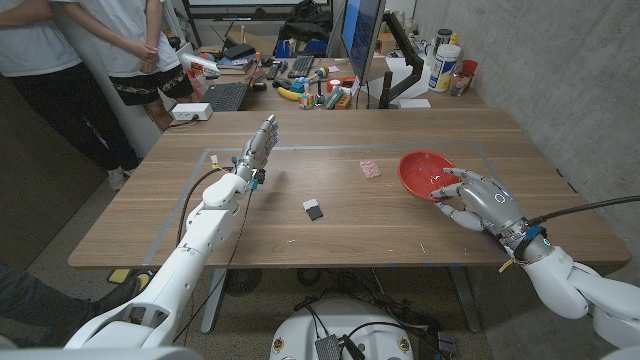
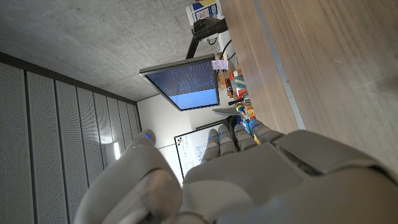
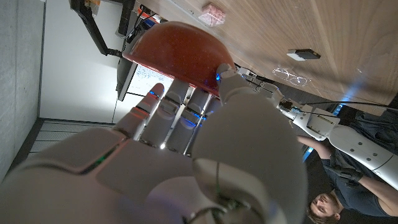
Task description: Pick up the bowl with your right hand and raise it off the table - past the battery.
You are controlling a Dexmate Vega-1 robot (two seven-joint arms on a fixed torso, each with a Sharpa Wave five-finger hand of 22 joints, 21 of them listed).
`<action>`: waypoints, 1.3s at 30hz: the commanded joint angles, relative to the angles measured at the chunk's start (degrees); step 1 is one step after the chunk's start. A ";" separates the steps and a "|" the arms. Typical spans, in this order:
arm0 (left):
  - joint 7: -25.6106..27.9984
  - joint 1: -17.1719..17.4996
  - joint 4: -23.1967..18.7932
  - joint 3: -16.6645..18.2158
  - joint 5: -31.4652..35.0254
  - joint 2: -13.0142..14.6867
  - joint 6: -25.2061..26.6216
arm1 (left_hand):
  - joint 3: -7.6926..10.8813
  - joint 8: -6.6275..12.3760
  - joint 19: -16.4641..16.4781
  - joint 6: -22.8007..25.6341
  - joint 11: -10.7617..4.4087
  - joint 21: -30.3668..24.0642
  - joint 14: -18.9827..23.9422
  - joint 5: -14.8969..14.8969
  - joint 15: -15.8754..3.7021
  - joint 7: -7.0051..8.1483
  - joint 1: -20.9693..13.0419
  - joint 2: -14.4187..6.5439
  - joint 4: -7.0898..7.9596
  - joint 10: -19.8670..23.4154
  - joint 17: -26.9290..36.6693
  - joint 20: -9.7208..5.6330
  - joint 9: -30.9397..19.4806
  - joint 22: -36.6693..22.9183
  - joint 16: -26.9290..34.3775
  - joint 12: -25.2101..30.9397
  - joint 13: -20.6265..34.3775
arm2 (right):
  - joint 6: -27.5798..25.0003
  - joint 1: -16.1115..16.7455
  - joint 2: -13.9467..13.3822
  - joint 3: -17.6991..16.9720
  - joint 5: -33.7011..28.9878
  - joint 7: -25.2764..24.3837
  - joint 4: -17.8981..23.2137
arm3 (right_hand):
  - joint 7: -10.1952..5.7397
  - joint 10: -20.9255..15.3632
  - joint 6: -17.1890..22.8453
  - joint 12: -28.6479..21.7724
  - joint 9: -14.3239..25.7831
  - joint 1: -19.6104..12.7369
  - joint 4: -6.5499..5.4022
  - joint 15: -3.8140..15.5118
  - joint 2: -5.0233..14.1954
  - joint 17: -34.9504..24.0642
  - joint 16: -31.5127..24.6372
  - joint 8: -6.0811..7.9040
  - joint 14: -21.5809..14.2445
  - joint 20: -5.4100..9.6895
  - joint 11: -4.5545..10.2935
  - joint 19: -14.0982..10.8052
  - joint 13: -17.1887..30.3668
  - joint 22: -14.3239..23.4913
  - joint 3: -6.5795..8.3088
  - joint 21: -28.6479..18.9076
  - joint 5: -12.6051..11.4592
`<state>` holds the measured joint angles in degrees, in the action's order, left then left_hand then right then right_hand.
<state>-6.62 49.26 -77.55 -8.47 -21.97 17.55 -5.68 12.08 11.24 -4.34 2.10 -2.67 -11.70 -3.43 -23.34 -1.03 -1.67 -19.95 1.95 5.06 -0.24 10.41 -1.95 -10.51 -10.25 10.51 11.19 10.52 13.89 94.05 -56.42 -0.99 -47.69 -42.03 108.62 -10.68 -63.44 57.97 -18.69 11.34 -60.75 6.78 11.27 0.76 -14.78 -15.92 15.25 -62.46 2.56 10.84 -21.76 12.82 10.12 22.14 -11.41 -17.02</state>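
Observation:
The red bowl (image 1: pixel 424 171) is held above the table (image 1: pixel 330 240) at the right. My right hand (image 1: pixel 480 201) is just at its near side, fingers closed on the rim, gripping it. In the right wrist view the same fingers (image 3: pixel 165 109) point up at the bowl (image 3: pixel 174 53) and the thumb tip lies near its edge. The small black and white battery (image 1: pixel 313 209) lies near the table's middle, left of the bowl, and shows as the battery (image 3: pixel 303 55) in the right wrist view. My left hand (image 1: pixel 259 149) stands upright over the table's left part, holding nothing.
A small pink object (image 1: pixel 370 169) lies left of the bowl. The table's far edge carries a monitor (image 1: pixel 362 30), a keyboard, bottles and clutter. People stand at the far left (image 1: pixel 120 40). My left hand (image 2: pixel 249 180) points toward that monitor (image 2: pixel 183 81).

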 commanded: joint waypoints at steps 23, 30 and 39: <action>0.76 0.70 -3.20 0.05 0.33 1.17 2.12 | -0.30 0.28 0.95 0.69 0.24 -0.37 0.95 0.08 -0.03 0.11 -1.23 -0.61 -0.24 1.07 0.06 -3.78 -0.18 -0.21 0.55 0.67 0.29 | 4.05 1.45 7.60 -10.70 -4.19 7.82 6.37 | -0.18 -0.83 1.00 0.34 0.20 1.02 -0.62 2.37 0.41 -0.30 0.47 0.37 -0.79 2.26 0.33 0.33 0.32 0.16 0.07 0.09 -0.17; 0.70 0.77 -3.23 0.15 0.09 1.24 1.98 | -0.33 0.29 1.14 0.75 0.13 -0.42 1.08 0.10 0.01 0.10 -1.39 -0.67 -0.32 1.17 0.06 -3.72 -0.18 -0.22 0.55 0.67 0.29 | 5.78 0.74 9.23 -11.89 -4.89 9.24 7.09 | -0.19 -1.03 0.93 0.39 0.20 1.03 -0.54 2.42 0.44 -0.54 0.30 0.29 -1.31 1.98 0.31 -0.47 0.45 0.16 -0.04 -0.19 -0.17; 0.78 0.98 -3.57 0.23 -0.05 1.32 1.85 | -0.38 0.33 1.48 0.90 0.30 -0.52 1.33 0.14 0.01 -0.01 -1.59 -0.72 -0.42 1.55 0.04 -3.81 -0.18 -0.23 0.57 0.78 0.29 | 7.28 0.41 11.43 -13.59 -5.68 10.85 8.08 | -0.22 -1.20 1.31 0.51 0.20 1.08 -0.47 2.45 0.41 -0.78 0.15 0.38 -1.79 1.95 0.29 -0.83 0.47 0.16 -0.20 -0.24 -0.16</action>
<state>-6.01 49.98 -80.52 -8.38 -21.79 18.64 -3.92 11.91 11.24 -3.29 2.36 -2.21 -11.70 -2.44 -23.34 -1.05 -1.52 -20.70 1.19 4.88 0.82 10.41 -1.93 -10.51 -10.25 10.84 11.48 10.52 19.55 94.91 -47.80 -12.32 -52.40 -33.38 115.23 -10.94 -64.11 58.46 -18.17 11.35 -59.58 6.31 11.68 0.47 -15.33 -15.42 15.24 -63.68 2.56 11.04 -22.17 13.20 10.14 22.14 -11.41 -16.83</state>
